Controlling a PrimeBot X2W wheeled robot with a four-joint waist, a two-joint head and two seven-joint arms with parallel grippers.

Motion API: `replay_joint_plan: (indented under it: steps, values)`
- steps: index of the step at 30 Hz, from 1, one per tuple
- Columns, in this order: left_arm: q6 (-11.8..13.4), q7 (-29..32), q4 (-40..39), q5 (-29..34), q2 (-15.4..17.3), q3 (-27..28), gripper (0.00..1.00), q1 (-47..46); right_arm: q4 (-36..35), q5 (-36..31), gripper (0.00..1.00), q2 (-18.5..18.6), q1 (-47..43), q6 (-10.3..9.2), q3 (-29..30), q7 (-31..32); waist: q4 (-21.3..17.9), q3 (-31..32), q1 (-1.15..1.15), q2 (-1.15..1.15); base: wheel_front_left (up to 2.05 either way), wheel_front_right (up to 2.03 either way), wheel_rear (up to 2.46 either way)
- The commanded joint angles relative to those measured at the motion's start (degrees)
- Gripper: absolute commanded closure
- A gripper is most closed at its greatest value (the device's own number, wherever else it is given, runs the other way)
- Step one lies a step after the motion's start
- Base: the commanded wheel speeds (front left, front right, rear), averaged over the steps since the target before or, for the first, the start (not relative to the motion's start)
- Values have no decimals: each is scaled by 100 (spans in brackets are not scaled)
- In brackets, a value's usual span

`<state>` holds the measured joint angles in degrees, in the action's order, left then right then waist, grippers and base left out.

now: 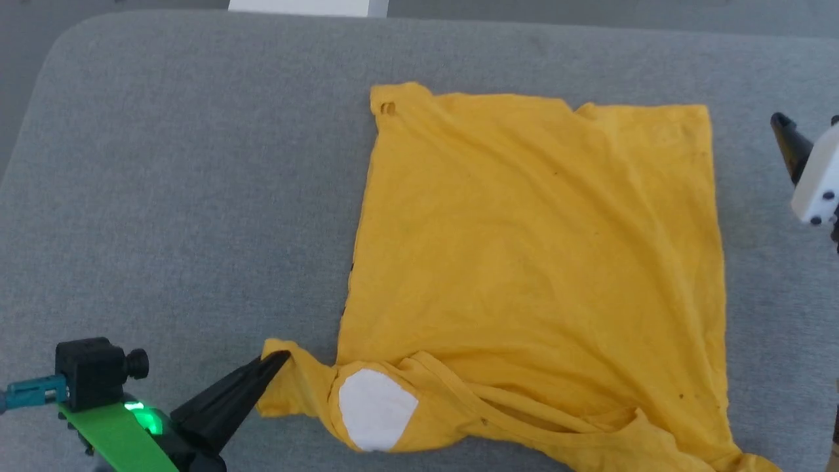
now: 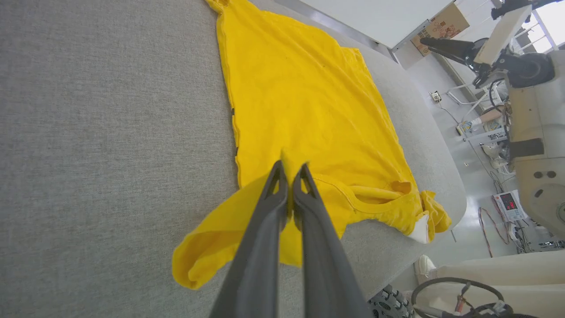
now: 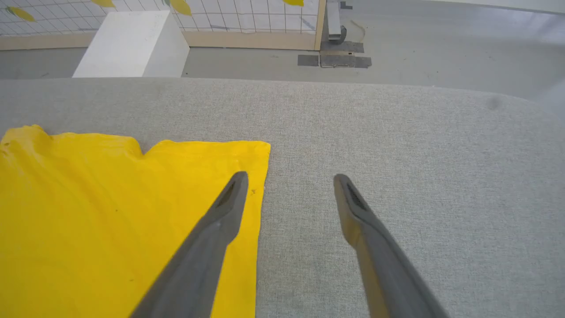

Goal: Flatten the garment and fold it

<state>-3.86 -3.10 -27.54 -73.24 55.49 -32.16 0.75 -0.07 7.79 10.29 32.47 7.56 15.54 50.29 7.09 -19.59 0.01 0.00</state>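
The garment [image 1: 531,262], a mustard-yellow T-shirt, lies mostly spread on the grey padded table [image 1: 183,196], plain side up. A white patch [image 1: 375,410] shows on a turned-over bit near the collar at the front. My left gripper [image 1: 280,358] is shut on the near left sleeve, and in the left wrist view its tips [image 2: 289,170] pinch a raised fold of the garment [image 2: 309,97]. My right gripper [image 3: 289,179] hangs open over the table, just off the garment's [image 3: 110,221] far right corner, with nothing between its fingers. It also shows at the head view's right edge [image 1: 807,128].
The garment's front right corner hangs at the table's near edge [image 1: 754,462]. Bare grey table lies to the left and beyond the shirt. Off the table stand a white box [image 3: 132,44] on the floor, a cardboard box [image 2: 441,26] and the robot's pale body [image 2: 534,132].
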Motion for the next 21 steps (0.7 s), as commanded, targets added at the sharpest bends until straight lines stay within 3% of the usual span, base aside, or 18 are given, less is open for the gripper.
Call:
replay_joint_plan:
  steps: [1,6,21]
  values:
    - [-70,20,4,51,8,12,100,-176,129,-155,0,-60,183,-8,57,139,359,-551,-1,0,0,0,0]
    - [-197,73,132,83,-72,-28,100,-408,420,-585,0,-224,537,-8,215,522,591,-873,-1,0,0,0,0]
    - [-356,68,440,99,-255,-296,100,-883,704,-1230,0,-373,1027,-8,517,800,972,-1377,-1,0,0,0,0]
